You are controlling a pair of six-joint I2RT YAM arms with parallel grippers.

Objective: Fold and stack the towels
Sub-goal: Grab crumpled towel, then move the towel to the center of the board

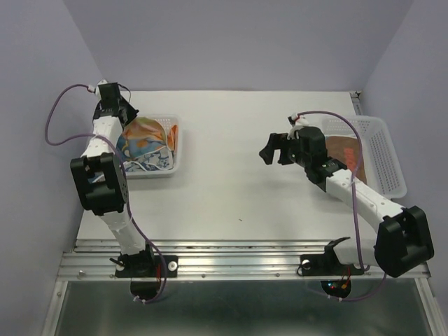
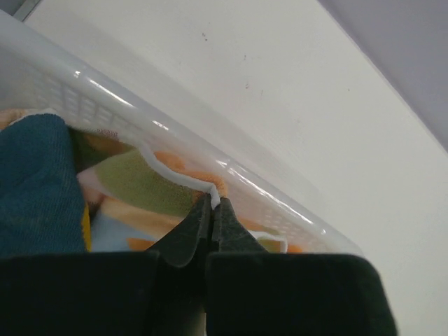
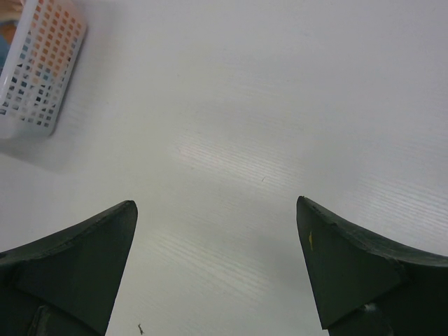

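Observation:
Several crumpled towels (image 1: 145, 140) fill the white basket (image 1: 151, 175) at the back left. My left gripper (image 1: 130, 117) reaches to the middle of the basket's far side. In the left wrist view it (image 2: 212, 203) is shut on the white hem of an orange, green and pale blue towel (image 2: 140, 185), close to the basket wall (image 2: 105, 105). A dark blue towel (image 2: 35, 182) lies to the left of it. A brown towel (image 1: 346, 150) lies in the right basket (image 1: 392, 164). My right gripper (image 1: 270, 150) hangs open over the bare table (image 3: 231, 105), holding nothing.
The left basket (image 3: 38, 63) shows at the top left corner of the right wrist view. The right arm stretches across in front of the right basket. Purple walls close the table at the back and on both sides.

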